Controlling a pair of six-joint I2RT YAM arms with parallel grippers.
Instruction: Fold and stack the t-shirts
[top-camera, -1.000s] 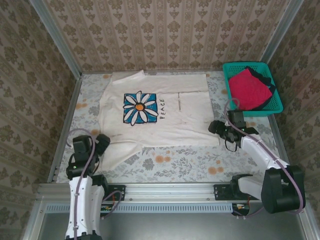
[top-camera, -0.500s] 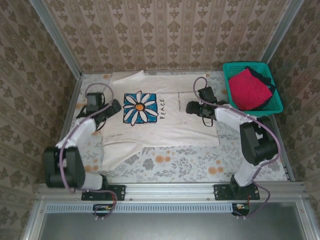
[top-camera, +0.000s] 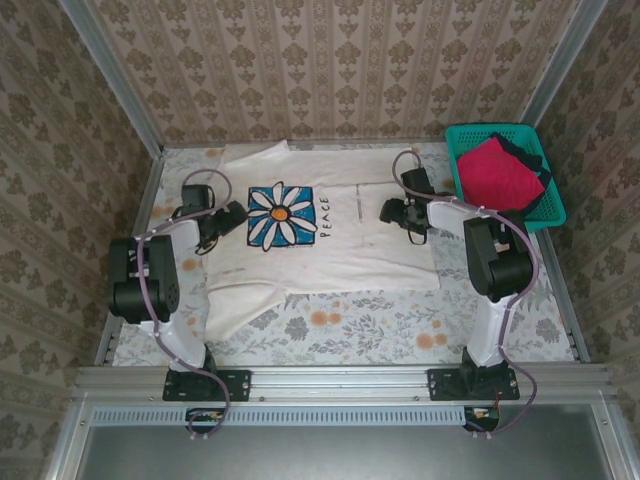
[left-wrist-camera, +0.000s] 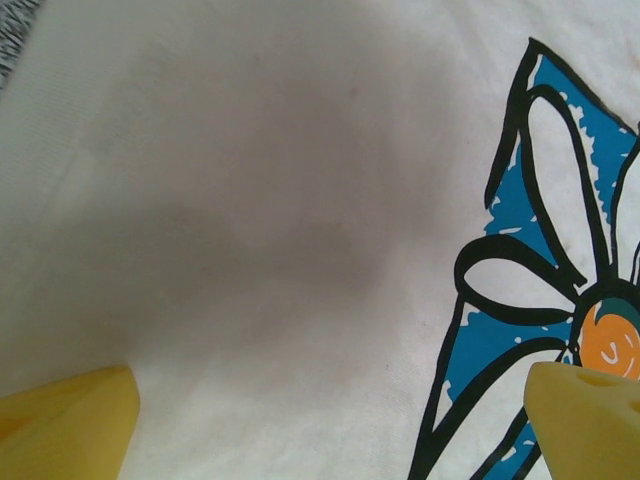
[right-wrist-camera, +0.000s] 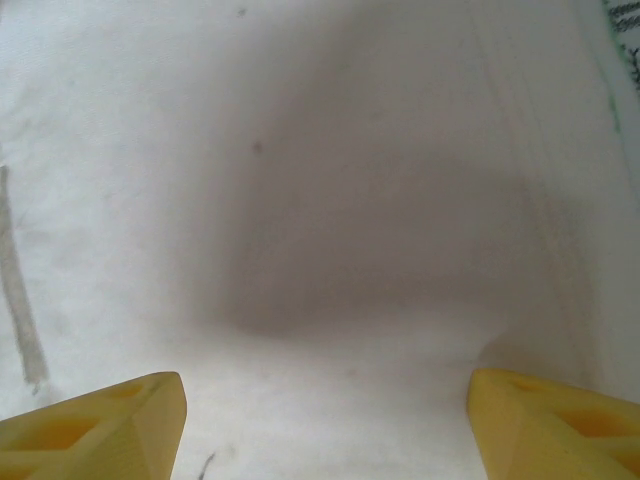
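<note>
A cream-white t-shirt (top-camera: 345, 245) with a blue daisy print (top-camera: 280, 215) and the word "PEACE" lies spread flat on the table. My left gripper (top-camera: 236, 214) hovers open over the shirt's left part, right beside the print. In the left wrist view its yellow fingertips (left-wrist-camera: 72, 422) stand wide apart over the cream cloth (left-wrist-camera: 260, 220), with the daisy (left-wrist-camera: 545, 300) to the right. My right gripper (top-camera: 388, 210) is open above the shirt's right part. Its fingers (right-wrist-camera: 100, 425) straddle plain cream cloth (right-wrist-camera: 330, 180). A crimson-red t-shirt (top-camera: 494, 178) and a dark one (top-camera: 524, 150) lie in the basket.
The teal mesh basket (top-camera: 556, 205) stands at the table's back right corner. The floral tablecloth (top-camera: 400, 322) lies bare along the near edge. Patterned walls and metal frame rails close in the left, back and right sides. A shirt sleeve (top-camera: 235, 305) trails toward the front left.
Both arms have swung from the near part of the table out over the cream-white shirt, the left to the daisy's left edge, the right to the shirt's right half. The right jaws narrowed slightly.
</note>
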